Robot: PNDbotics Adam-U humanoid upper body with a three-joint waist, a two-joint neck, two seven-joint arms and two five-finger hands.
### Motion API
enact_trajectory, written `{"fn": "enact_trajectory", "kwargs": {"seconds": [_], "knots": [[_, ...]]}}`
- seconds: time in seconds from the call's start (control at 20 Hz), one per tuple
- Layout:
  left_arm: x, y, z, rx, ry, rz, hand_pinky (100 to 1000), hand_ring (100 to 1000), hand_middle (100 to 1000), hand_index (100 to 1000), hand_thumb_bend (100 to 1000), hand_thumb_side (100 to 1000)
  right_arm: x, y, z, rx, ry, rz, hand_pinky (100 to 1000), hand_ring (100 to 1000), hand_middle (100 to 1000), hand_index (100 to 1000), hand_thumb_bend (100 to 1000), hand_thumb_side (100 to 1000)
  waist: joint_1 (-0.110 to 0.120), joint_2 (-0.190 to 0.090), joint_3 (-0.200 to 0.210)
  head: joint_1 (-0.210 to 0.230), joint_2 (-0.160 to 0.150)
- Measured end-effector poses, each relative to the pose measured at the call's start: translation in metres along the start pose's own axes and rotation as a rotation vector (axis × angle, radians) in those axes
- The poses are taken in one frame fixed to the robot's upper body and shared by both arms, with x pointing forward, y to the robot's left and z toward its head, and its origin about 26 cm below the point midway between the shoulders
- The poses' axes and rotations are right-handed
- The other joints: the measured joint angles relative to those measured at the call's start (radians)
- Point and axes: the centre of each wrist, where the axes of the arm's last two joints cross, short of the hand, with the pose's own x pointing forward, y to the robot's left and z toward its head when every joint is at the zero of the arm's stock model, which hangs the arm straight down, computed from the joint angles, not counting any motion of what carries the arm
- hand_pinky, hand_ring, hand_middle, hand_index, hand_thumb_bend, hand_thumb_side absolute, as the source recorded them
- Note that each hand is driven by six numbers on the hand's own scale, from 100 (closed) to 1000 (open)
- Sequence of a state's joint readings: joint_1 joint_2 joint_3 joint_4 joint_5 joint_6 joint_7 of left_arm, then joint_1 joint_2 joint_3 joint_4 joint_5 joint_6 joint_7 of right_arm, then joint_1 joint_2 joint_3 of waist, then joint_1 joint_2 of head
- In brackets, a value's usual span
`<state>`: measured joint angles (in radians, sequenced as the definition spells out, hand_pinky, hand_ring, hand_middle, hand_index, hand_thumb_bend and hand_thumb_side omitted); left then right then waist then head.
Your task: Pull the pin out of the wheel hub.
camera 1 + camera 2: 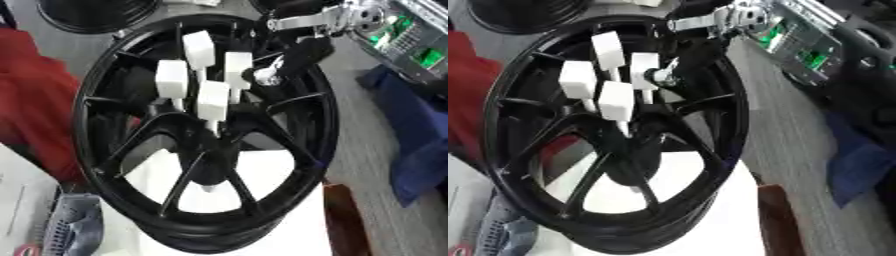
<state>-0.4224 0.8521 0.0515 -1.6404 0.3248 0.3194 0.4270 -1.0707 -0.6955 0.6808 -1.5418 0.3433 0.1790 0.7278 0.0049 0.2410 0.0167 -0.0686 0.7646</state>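
Wheel hub (206,165): a black spoked wheel fills the centre of the frame, tilted, its rim running from upper centre to the bottom edge; the hub sits just below the middle.

Pins (213,102): four white block-headed pins stand in a cluster above the hub, their thin stems pointing down toward it; a small white tip shows below the hub.

Right hand (280,70): it reaches in from the upper right, black with a silver wrist bracket, its fingers angled down and left across the rim; the tips meet the rightmost white pin (238,67) at its right side.

Grip: fingers look nearly fully open at that pin's head, but whether they close round it cannot be told.

Left hand: not in either view.

Surface (262,172): white sheet under the wheel, visible between the spokes.

Surroundings: red cloth (35,100) at the left edge, blue cloth (420,145) at the right, the grey metal right forearm with green parts (798,42) in the upper right, a second black rim (96,15) at the upper left.

Writing: none can be read.
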Motion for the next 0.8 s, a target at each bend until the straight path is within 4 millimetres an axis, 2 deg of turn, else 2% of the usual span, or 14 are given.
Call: {"fn": "enact_trajectory", "kwargs": {"seconds": [0.6, 0.8], "knots": [[-0.001, 0.000, 0.000, -0.003, 0.000, 0.006, 824, 850, 808, 894, 270, 859, -0.001, 0.004, -0.013, 0.001, -0.003, -0.004, 887, 830, 826, 897, 231, 745, 0.005, 0.011, 0.009, -0.005, 0.000], [-0.002, -0.001, 0.000, -0.005, 0.000, 0.012, 824, 849, 807, 894, 271, 858, -0.005, 0.007, -0.019, 0.017, -0.005, -0.010, 879, 807, 795, 873, 229, 735, 0.004, 0.013, 0.010, -0.005, 0.000]]}}
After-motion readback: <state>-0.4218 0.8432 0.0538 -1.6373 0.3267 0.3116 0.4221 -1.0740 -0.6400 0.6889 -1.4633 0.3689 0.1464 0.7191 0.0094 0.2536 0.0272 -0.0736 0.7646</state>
